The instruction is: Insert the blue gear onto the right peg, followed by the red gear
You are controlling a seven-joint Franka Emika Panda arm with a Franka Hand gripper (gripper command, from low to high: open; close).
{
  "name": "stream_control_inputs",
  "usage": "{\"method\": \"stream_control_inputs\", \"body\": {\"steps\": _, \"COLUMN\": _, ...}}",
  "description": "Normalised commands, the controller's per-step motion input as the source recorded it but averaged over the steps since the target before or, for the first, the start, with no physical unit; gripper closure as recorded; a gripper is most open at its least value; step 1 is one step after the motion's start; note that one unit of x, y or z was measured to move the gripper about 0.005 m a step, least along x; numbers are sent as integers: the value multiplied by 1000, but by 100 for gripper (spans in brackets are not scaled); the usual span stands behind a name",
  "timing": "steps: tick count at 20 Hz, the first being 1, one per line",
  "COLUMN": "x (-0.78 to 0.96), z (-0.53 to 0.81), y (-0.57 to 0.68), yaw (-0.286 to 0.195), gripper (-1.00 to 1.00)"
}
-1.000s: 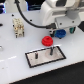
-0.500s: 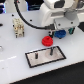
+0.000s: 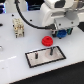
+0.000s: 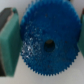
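Blue toothed plastic gear (image 4: 48, 42), flat round disc w/ centre hole: prob. light, stiff, slick; gripper (image 4: 47, 42) fingers (image 4: 10, 42) clamp its toothed rim, opp. sides.

Red gear (image 3: 47, 40) just beside right peg (image 3: 50, 50)

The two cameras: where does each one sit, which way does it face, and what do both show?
Exterior view: off the arm, above the white table, looking down at the plate with the right peg, the red gear and the arm's end effector.
Wrist view: on the wrist, looking along the end effector; teal fingers flank the blue gear.
Shared: the blue gear.
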Motion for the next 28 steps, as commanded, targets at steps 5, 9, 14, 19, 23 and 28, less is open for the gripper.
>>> {"method": "stream_control_inputs", "body": {"steps": 5, "x": 58, "z": 230, "y": -81, "yaw": 0, "gripper": 100}}
{"method": "stream_control_inputs", "body": {"steps": 9, "x": 276, "z": 408, "y": -81, "yaw": 0, "gripper": 100}}
{"method": "stream_control_inputs", "body": {"steps": 14, "x": 442, "z": 441, "y": -198, "yaw": 0, "gripper": 100}}
{"method": "stream_control_inputs", "body": {"steps": 19, "x": 596, "z": 432, "y": -276, "yaw": 0, "gripper": 100}}
{"method": "stream_control_inputs", "body": {"steps": 23, "x": 651, "z": 408, "y": -283, "yaw": 0, "gripper": 100}}
{"method": "stream_control_inputs", "body": {"steps": 28, "x": 652, "z": 394, "y": -282, "yaw": 0, "gripper": 100}}
